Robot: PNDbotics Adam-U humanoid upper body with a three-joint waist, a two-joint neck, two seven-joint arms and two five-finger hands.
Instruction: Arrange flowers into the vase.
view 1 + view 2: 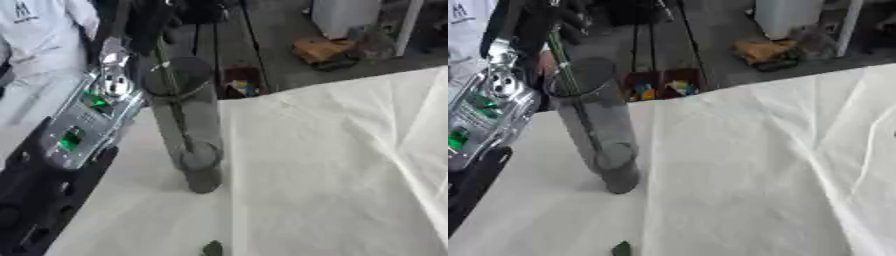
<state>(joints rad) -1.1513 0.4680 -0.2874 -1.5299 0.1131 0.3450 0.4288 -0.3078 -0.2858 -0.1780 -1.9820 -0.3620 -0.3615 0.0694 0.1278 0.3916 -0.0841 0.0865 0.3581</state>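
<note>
A tall clear glass vase (186, 125) stands upright on the white tablecloth (332, 165), left of the middle. Thin green flower stems run down into the vase's mouth and reach near its bottom; the blooms are out of the picture. My left hand (144, 22), dark and partly cut off by the top edge, is above the vase with its fingers curled round the stems. Its silver forearm (83, 125) with green lights comes up along the left side. My right hand shows in neither view.
A small green leaf (213, 248) lies on the cloth at the front edge. Beyond the table's far edge, on the floor, are a brown box (322, 50), small coloured boxes (661, 86) and a white container (346, 15). A person in white stands at the far left.
</note>
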